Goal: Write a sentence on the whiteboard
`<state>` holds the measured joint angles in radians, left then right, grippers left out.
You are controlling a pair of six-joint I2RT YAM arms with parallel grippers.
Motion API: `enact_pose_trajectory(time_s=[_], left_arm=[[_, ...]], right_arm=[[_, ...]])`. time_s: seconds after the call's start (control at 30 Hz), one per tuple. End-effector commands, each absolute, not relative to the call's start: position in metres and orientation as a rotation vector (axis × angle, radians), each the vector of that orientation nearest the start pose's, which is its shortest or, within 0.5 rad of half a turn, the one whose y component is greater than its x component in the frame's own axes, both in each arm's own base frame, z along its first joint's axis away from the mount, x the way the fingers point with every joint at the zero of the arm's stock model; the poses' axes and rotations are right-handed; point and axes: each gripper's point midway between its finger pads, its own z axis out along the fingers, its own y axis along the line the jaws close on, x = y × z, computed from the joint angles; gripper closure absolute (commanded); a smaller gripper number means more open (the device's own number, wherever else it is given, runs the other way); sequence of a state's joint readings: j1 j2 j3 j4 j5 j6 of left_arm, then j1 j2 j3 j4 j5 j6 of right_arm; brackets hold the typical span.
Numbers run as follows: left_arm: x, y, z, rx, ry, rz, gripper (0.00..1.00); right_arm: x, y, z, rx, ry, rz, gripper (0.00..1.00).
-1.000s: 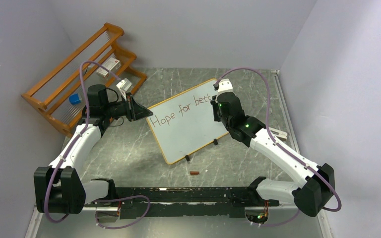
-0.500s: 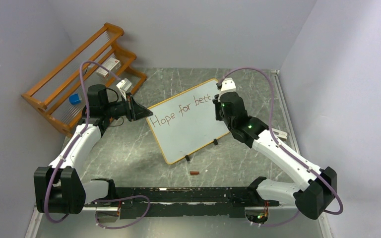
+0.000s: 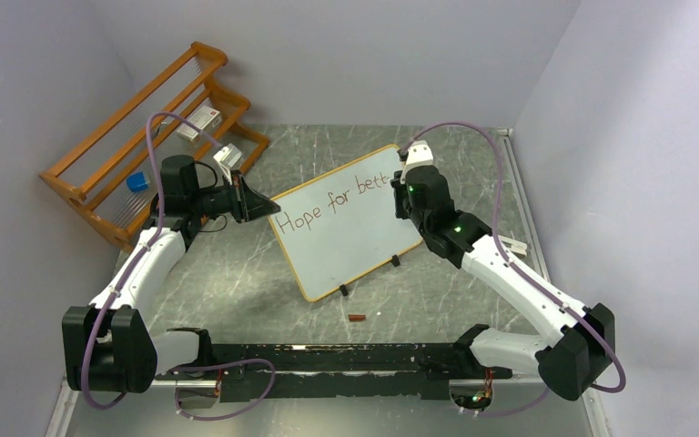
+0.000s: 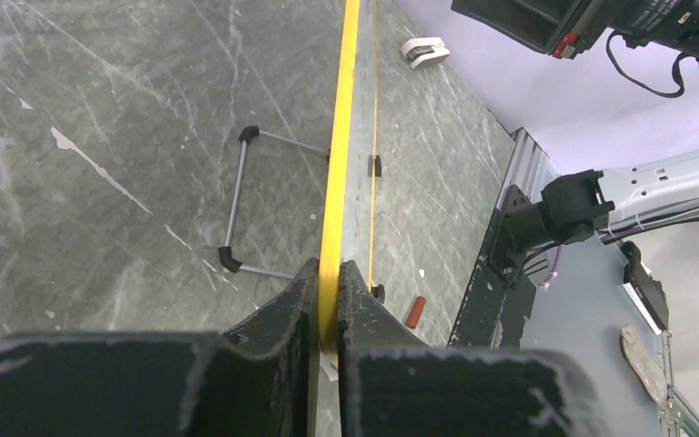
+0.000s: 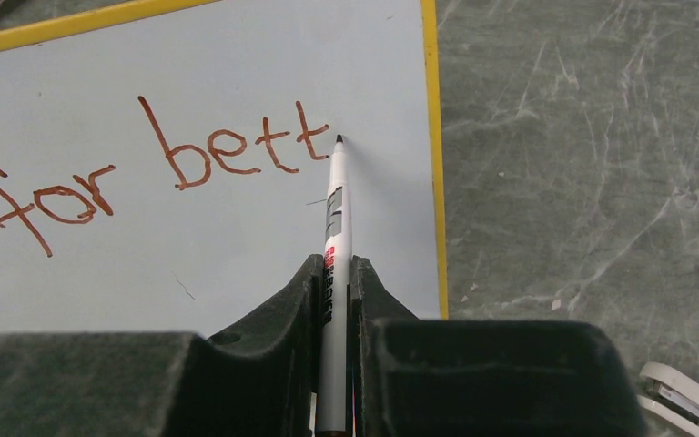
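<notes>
Centrally on the grey table [image 3: 237, 273], the whiteboard [image 3: 350, 246] stands propped, its rim clamped by the left gripper [image 4: 328, 305]. The right gripper [image 5: 335, 296] pinches a marker [image 5: 337, 200] (tip against the board) just beside the sentence [image 5: 173, 164], which reads "Hope for bett".

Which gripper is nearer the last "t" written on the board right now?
Right. The right gripper holds the marker with its tip just beside that letter; the left gripper clamps the whiteboard at its opposite edge.
</notes>
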<state>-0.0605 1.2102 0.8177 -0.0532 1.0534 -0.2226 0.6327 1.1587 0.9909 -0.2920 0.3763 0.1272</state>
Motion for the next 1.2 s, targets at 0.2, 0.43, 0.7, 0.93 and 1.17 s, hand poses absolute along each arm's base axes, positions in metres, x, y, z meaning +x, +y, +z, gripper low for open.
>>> enact_pose_trajectory(time_s=[0.2,0.43,0.7,0.93,1.17], left_arm=[[0.285,-0.172,0.184,0.498,2.021,-1.185,0.95],[0.285,-0.172,0.184,0.498,2.020,-1.185,0.95],[0.285,-0.172,0.184,0.498,2.021,-1.185,0.95],[0.285,-0.172,0.184,0.497,2.022,-1.186,0.95],[0.285,-0.172,0.184,0.497,2.022,-1.186,0.95]], right_arm=[[0.338,0.167,0.237,-0.249,1.957,0.110,1.00],[0.341,0.163,0.237,-0.234,1.955,0.087,1.00],[0.345,0.162,0.240,-0.222,1.945,0.079,1.00],[0.347,0.162,0.244,-0.218,1.933,0.078,1.00],[0.348,0.166,0.250,-0.226,1.914,0.101,1.00]])
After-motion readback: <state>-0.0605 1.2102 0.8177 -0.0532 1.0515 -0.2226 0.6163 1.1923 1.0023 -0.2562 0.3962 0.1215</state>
